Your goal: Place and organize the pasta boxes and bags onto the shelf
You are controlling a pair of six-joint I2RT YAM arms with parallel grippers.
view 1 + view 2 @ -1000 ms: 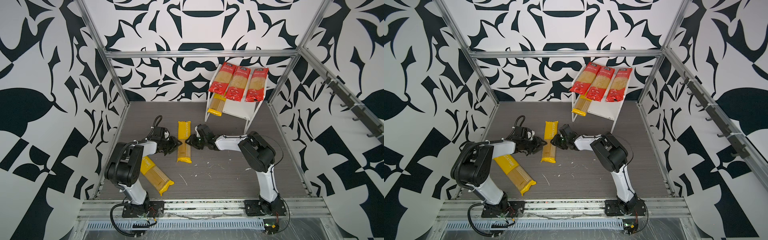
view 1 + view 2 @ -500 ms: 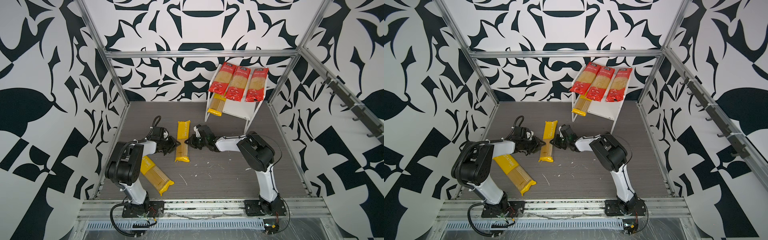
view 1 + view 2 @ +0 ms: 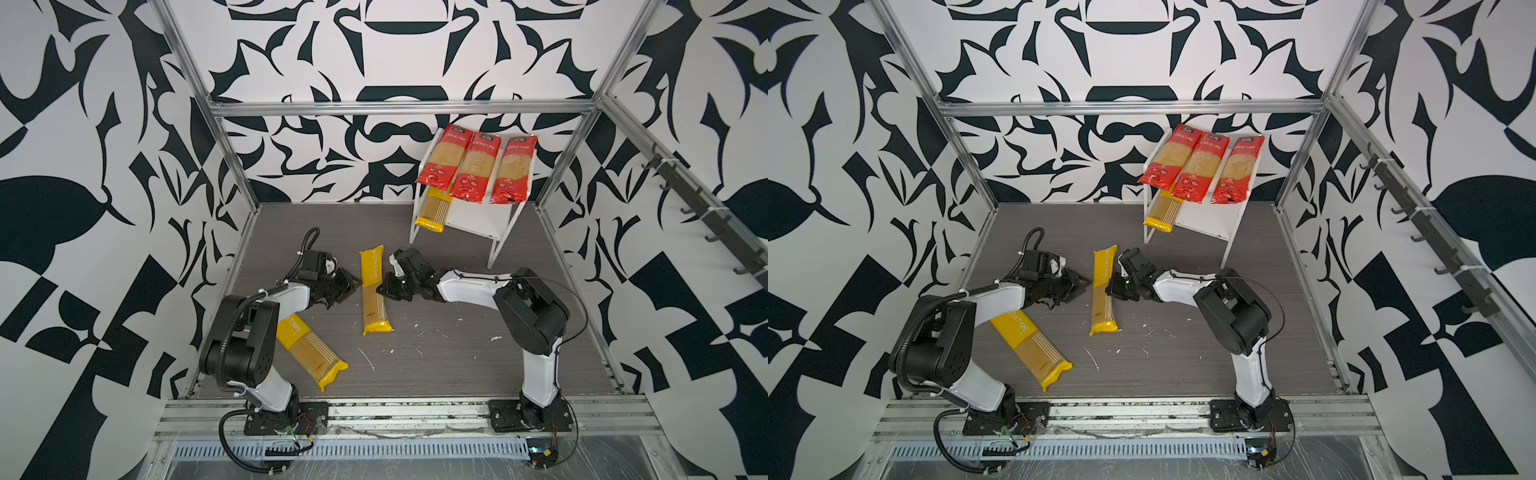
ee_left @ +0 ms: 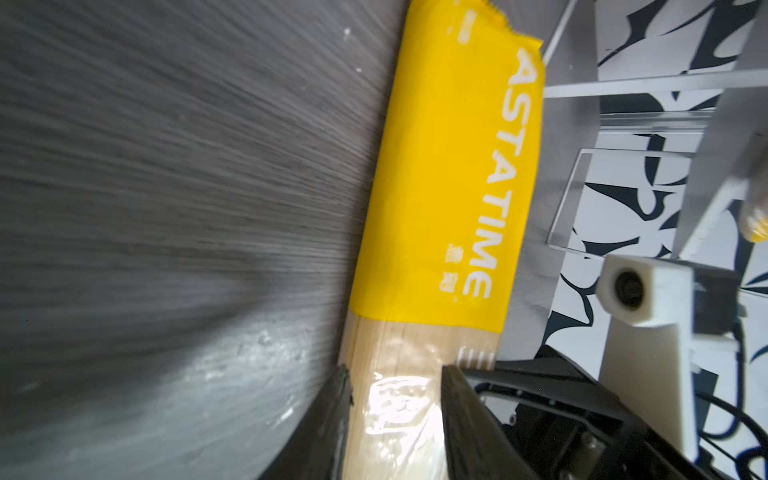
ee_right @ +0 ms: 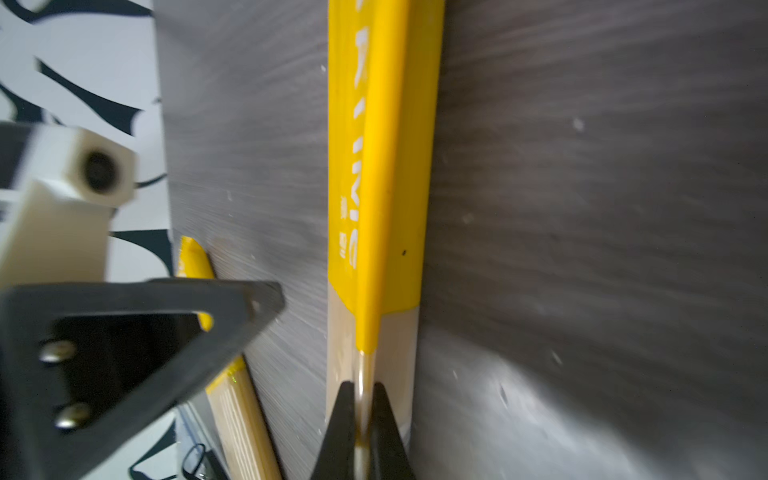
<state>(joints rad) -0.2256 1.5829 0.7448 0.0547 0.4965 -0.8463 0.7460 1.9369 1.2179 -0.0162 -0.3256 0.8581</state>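
1. The centre packet, yellow at both ends, is held just off the table by the right gripper in the middle of both top views. It is well apart from the shelf at the upper right.
2. The left gripper has its jaws part open across the packet's clear middle. They are opening and do not hold it.
3. The right gripper is pinched fully together on a thin fold of film along the packet's edge.
4. That film pinch looks weak. The lift relies on the right grip alone, with the left not holding.
5. The right arm should probably keep the packet level, since dry strands are likely to snap if the packet bends.
6. The red packets fill the top board, and the lower-tier packet sits at the left of the lower board.
7. The bare space to its right is the likely target, entered end first and parallel to it.
8. The lower-left packet, lying partly under the left arm, can wait.
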